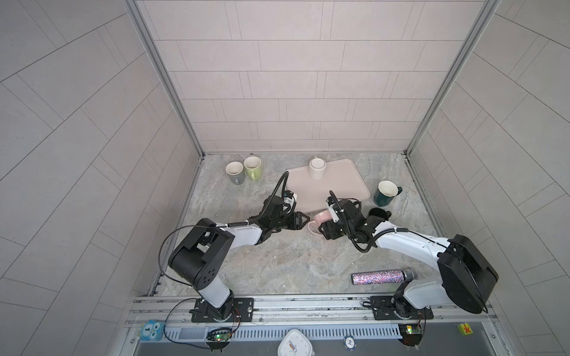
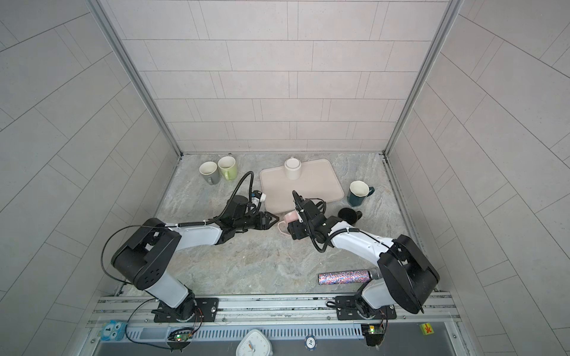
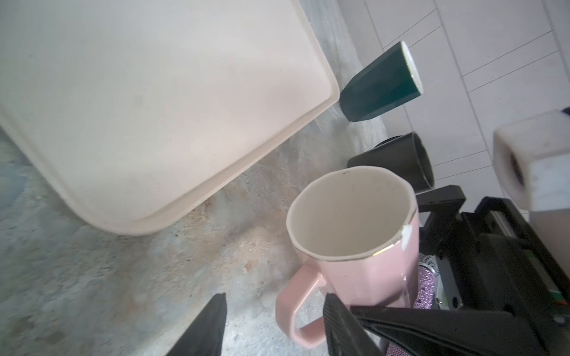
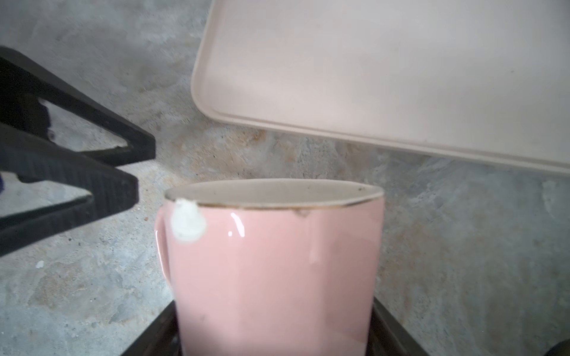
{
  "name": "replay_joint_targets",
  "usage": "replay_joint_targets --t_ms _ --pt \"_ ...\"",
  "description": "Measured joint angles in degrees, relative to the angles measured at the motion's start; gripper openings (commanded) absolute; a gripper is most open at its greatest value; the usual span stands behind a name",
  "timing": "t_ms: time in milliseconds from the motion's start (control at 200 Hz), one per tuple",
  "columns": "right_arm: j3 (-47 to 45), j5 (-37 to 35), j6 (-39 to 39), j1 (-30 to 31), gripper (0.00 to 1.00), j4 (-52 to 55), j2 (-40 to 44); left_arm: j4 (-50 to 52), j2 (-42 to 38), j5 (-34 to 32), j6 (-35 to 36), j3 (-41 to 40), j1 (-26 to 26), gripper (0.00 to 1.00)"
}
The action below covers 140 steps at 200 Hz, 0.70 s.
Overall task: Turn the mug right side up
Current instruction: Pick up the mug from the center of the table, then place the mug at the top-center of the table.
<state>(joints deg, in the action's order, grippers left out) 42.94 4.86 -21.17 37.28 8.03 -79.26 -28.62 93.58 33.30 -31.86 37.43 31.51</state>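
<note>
**Right gripper** (image 4: 273,326): clamped on the pink mug (image 4: 274,262), one jaw on each flank of the body, toward the base end.

**Orientation:** the mug is not upright. Its long axis runs roughly level, in line with my jaws. The base faces my right wrist and the open mouth points away from it, toward my left gripper (image 1: 303,220). In both top views the handle (image 1: 313,230) shows on the mug's near side. A white chip (image 4: 188,223) marks the rim close to the handle. I cannot tell whether the mug touches the desk (image 1: 277,262).

**Left gripper:** jaws apart, holding nothing. The tips sit just beside the mug's mouth, and the right wrist view shows a gap between them and the mug.

**Location:** the mug is mid-desk, just off the near edge of the pale tray (image 1: 342,188).

**Surroundings:**
- A white mug (image 1: 317,169) stands at the tray's far edge.
- A black mug (image 1: 377,212) sits just beyond my right wrist.
- A teal mug (image 1: 385,192) stands farther back, beside the tray.
- A grey mug (image 1: 235,172) and a green mug (image 1: 253,168) stand side by side at the far left.
- A glittery cylinder (image 1: 382,276) lies on its side near my right arm's base.
</note>
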Motion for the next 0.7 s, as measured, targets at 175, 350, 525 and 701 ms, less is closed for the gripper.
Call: replay_joint_targets --t_ms 175,350,525,701 --pt "-3.72 2.4 -0.39 -0.11 0.54 -6.73 2.51 -7.91 2.38 3.87 -2.62 -0.79 0.0 0.54" --pt "-4.87 3.45 -1.18 -0.66 0.54 -9.64 2.54 -18.1 5.09 6.38 -6.93 -2.8 -0.17 0.49" --pt "-4.96 3.41 -1.77 -0.68 0.54 -10.38 3.15 -25.2 6.75 6.93 -10.01 -4.7 -0.26 0.48" --pt "-4.96 2.89 -2.01 -0.74 0.55 -10.67 4.5 -27.78 6.71 7.23 -10.99 -4.83 -0.26 0.44"
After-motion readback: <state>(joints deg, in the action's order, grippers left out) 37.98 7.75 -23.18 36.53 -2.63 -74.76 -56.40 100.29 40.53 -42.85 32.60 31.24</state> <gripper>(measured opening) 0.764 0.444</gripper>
